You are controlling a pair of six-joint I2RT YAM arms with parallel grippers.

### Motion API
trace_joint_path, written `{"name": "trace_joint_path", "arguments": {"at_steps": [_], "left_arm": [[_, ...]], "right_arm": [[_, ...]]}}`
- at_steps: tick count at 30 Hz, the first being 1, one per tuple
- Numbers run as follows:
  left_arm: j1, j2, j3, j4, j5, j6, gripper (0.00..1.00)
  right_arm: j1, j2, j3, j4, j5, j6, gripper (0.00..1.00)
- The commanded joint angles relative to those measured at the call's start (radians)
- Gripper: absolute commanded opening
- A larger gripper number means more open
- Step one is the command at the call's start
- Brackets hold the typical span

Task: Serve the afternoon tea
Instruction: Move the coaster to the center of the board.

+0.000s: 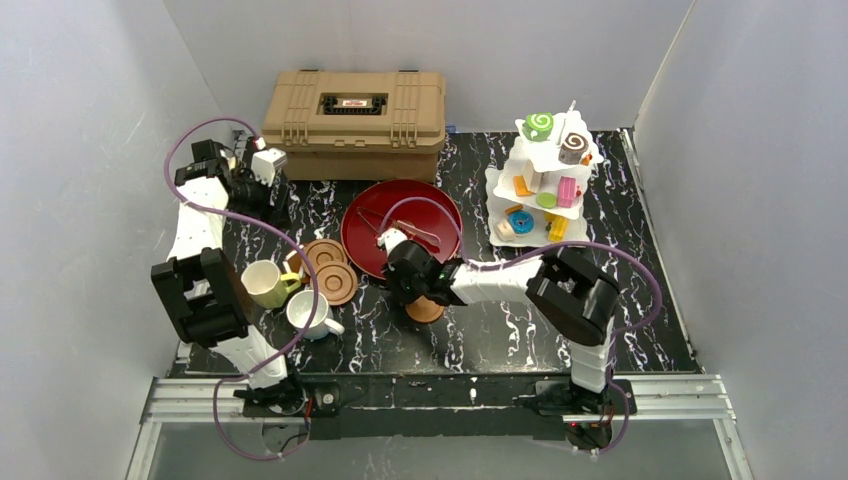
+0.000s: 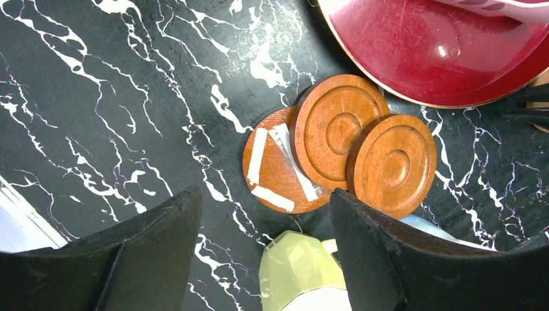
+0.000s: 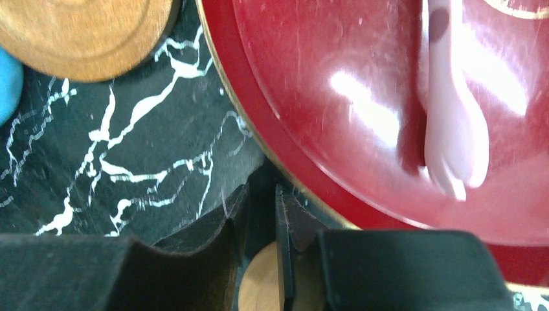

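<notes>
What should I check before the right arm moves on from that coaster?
1. Coaster lies off the plate: ok.
2. Right gripper free of coaster: cannot tell; jaws narrowly apart right above it.
3. Left gripper open, empty: ok.
4. Other coasters lie singly: not ok; three overlap.
5. Yellow mug and white mug upright: ok.
6. Plate bare for pastries: not ok; tongs lie in it.
</notes>
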Motion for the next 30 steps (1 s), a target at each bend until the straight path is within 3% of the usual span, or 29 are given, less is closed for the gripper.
{"name": "trace_joint_path", "arguments": {"at_steps": [1, 13, 16, 22, 30], "left_arm": [[0.008, -0.059, 0.011, -0.037, 0.012, 0.006, 0.70], [0.008, -0.065, 0.014, -0.056, 0.018, 0.020, 0.70], [0.009, -0.067, 0.007, -0.066, 0.013, 0.032, 0.70], [0.017, -0.071, -0.004, -0.073, 0.007, 0.040, 0.71], [0.029, -0.071, -0.005, -0.075, 0.004, 0.043, 0.71]], "right_arm": [[0.032, -0.088, -0.092, -0.027, 0.065, 0.038, 0.31], [-0.016, -0.342, -0.237, -0.225, 0.234, 0.077, 0.28], [-0.020, -0.387, -0.205, -0.169, 0.185, 0.009, 0.37], [-0.006, -0.192, 0.128, -0.151, 0.008, -0.099, 0.56], [0.058, 0.140, 0.474, -0.114, -0.075, -0.177, 0.51]]}}
